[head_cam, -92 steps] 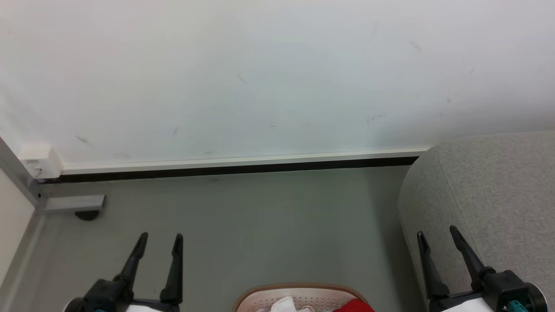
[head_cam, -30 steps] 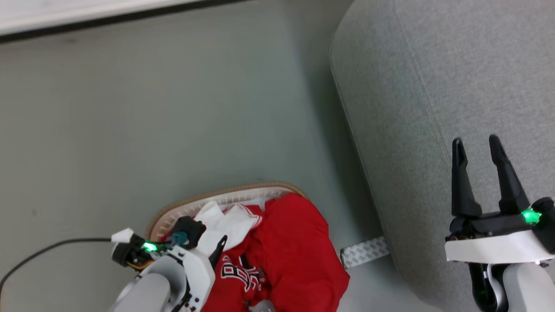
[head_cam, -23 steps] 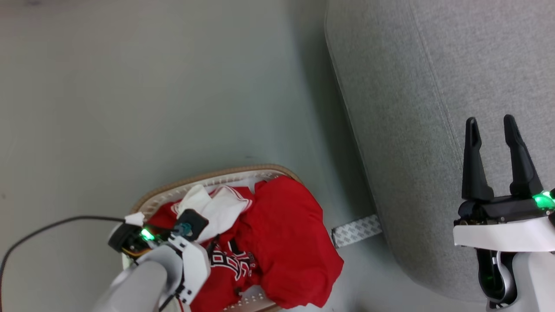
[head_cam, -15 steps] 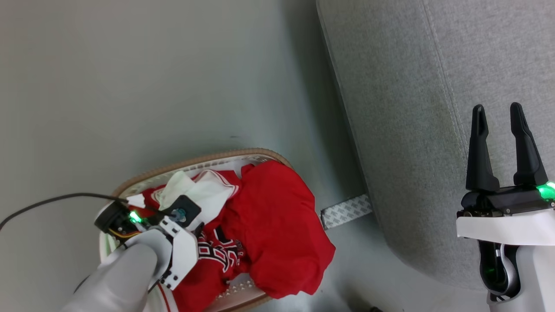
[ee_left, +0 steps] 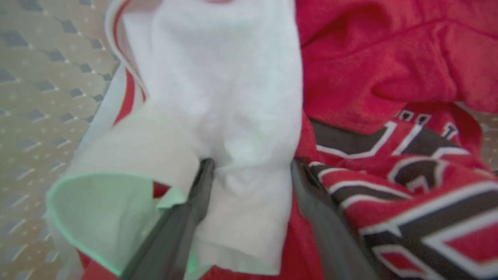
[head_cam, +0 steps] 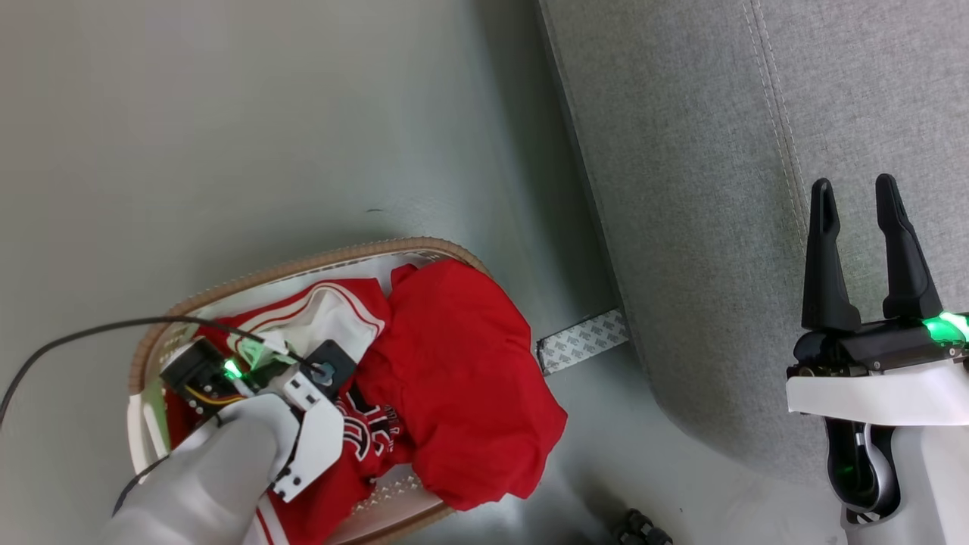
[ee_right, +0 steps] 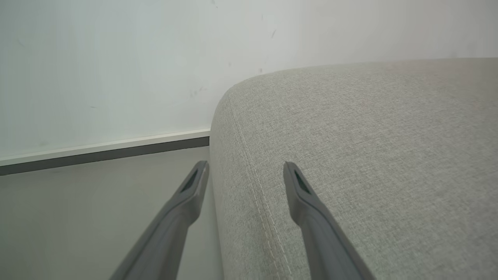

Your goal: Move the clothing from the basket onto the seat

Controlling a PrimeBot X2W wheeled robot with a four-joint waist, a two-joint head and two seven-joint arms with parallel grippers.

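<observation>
Left gripper (ee_left: 253, 163) is down in the basket (head_cam: 303, 261), fingers spread wide with a white fold of the white-panelled garment (ee_left: 233, 97) between them, not pinched yet. A few seconds back this arm sat idle out front and the head camera faced the wall. Since then the camera has tipped down and the arm has dropped onto the pile, settling over the white panel in the last second. Looks like the reach is done and the first grab is about to happen; closing on that fold is the likely next move. Plain red garment (head_cam: 454, 356) lies beside it, drooping over the rim on the seat side. Both pieces are still in the basket, so nothing delivered. Tape strip (head_cam: 581, 342) on the floor (head_cam: 265, 113) between basket and seat (head_cam: 719, 189). Right gripper (head_cam: 854, 185) hangs over the seat's stitched edge, fingers apart, empty, same pose as a second ago
</observation>
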